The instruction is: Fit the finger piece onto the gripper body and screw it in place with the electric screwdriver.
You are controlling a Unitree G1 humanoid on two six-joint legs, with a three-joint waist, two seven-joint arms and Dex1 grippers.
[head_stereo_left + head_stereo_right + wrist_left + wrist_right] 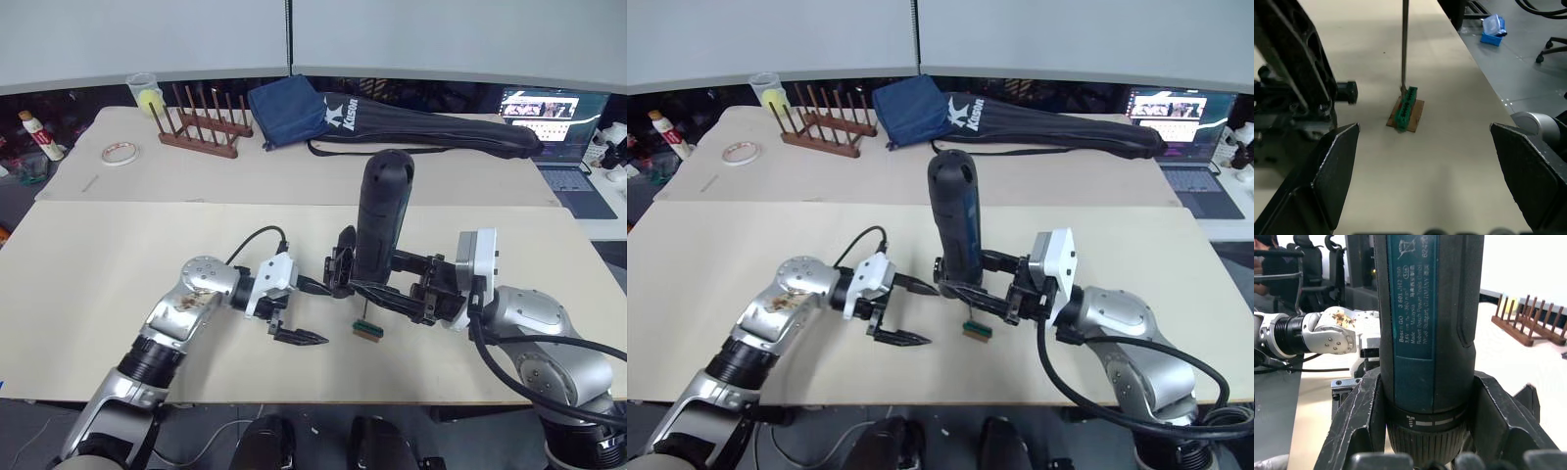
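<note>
Dark blue-black electric screwdriver [955, 227] stands upright, clamped in the right gripper [991, 287], bit on a green piece [1406, 108]; left gripper [904, 311] gapes empty.

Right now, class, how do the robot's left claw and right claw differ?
The left claw is open; the right claw is shut. The left claw holds nothing; the right claw grips the electric screwdriver upright. Both have black fingers and work over the beige table.

A pale beige surface [118, 294] fills the foreground; a second one [294, 166] abuts at twelve o'clock, below grey partition panels [147, 39]. Grey floor [1528, 63] lies beside.
</note>
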